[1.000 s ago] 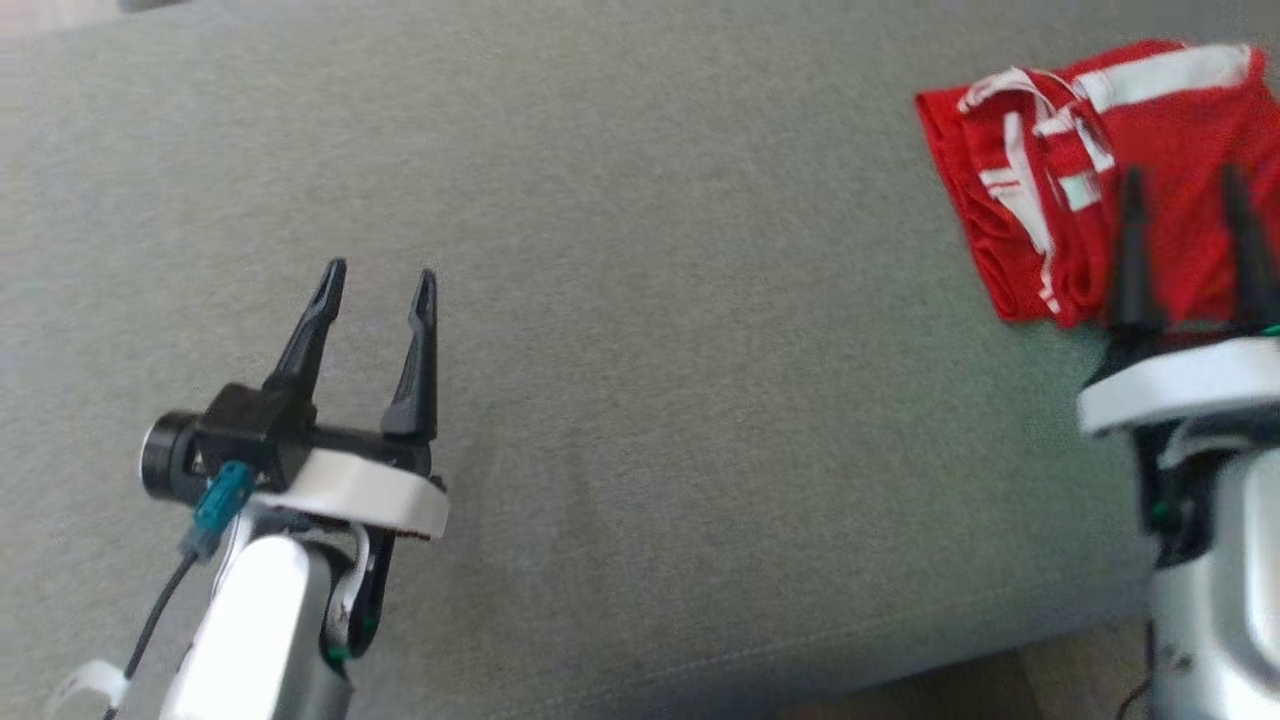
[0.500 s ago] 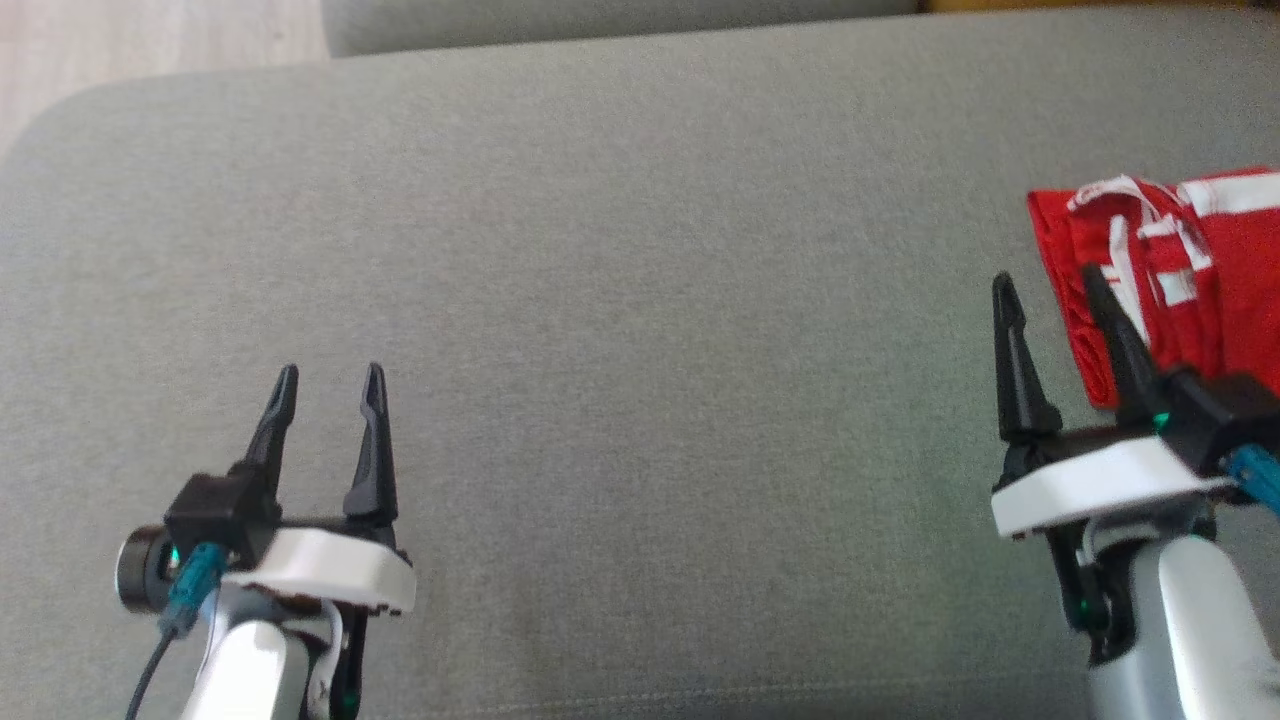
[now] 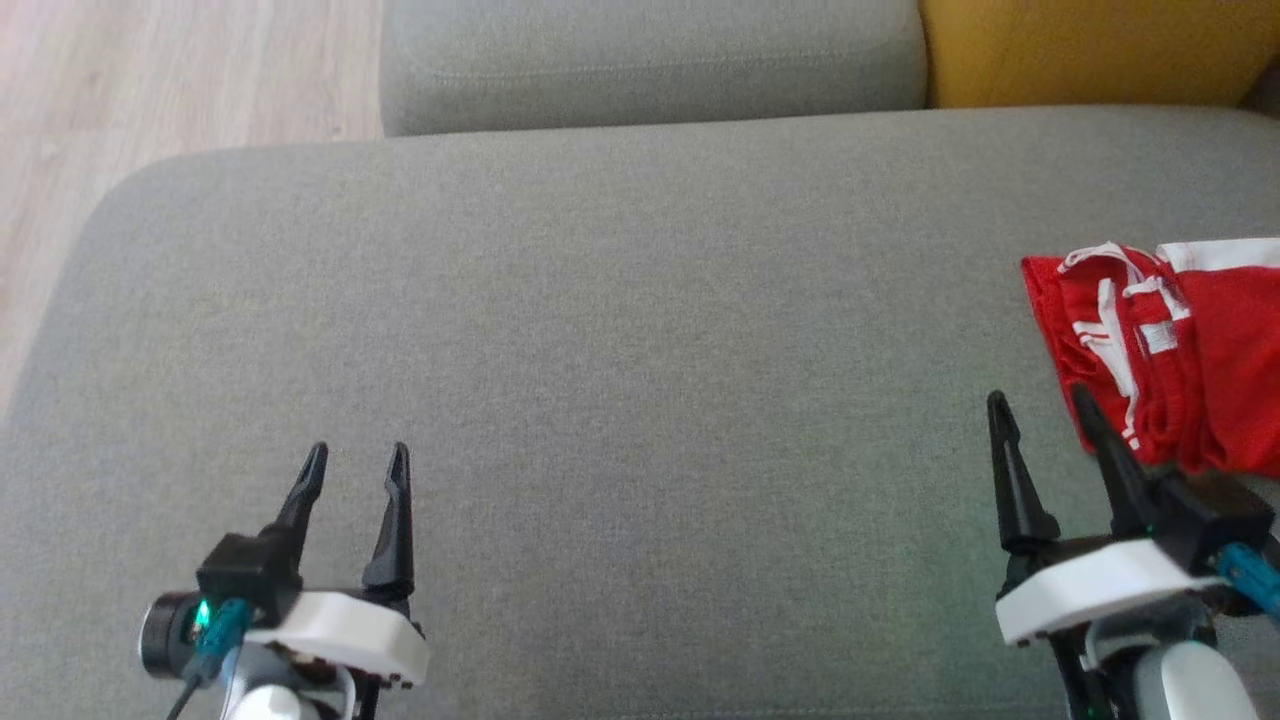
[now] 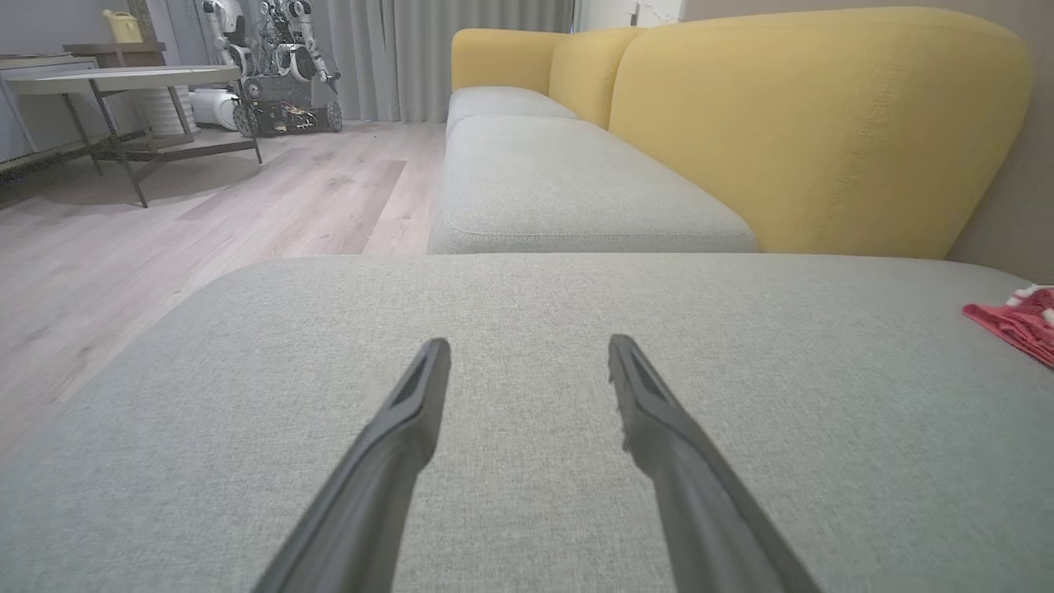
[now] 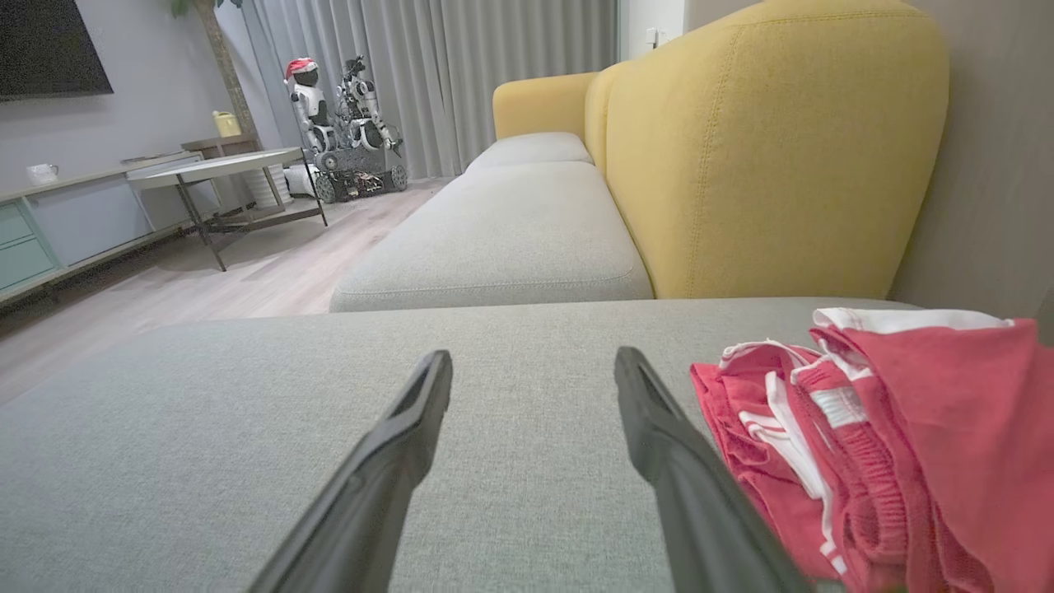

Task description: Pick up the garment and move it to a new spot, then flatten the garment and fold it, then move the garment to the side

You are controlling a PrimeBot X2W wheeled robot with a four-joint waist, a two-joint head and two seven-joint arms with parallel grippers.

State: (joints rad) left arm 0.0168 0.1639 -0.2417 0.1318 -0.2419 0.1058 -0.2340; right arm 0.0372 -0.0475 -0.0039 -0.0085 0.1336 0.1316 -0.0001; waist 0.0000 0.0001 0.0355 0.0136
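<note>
"Where is the cloth?"

"The red garment with white stripes (image 3: 1185, 350) lies in a folded heap at the right edge of the frame. It is on the wide grey sofa cushion (image 3: 600, 330), and part of it runs off the picture."

"Is the robot holding it?"

"No. The right gripper (image 3: 1040, 396) is at the lower right, just beside the near corner of the heap. Its two dark fingers are apart, with nothing between them. One finger crosses the red edge from the head view, and I can't tell if it touches. The left gripper (image 3: 357, 452) is at the lower left, well apart from the cloth. Its fingers are apart too, and it is empty, over bare grey cushion."

"So which step is it?"

"I think it's the last one. The cloth looks folded and it lies off to the side, so the job seems nearly done, or done."

"What comes next?"

"Not much, I'd guess. The arms only need to keep clear of the heap so they don't drag it open. If the fold needs tidying, the right gripper is the close one. It would have to reach toward the right of the frame and pinch an edge softly, because that thin cloth bunches up easily."
</note>
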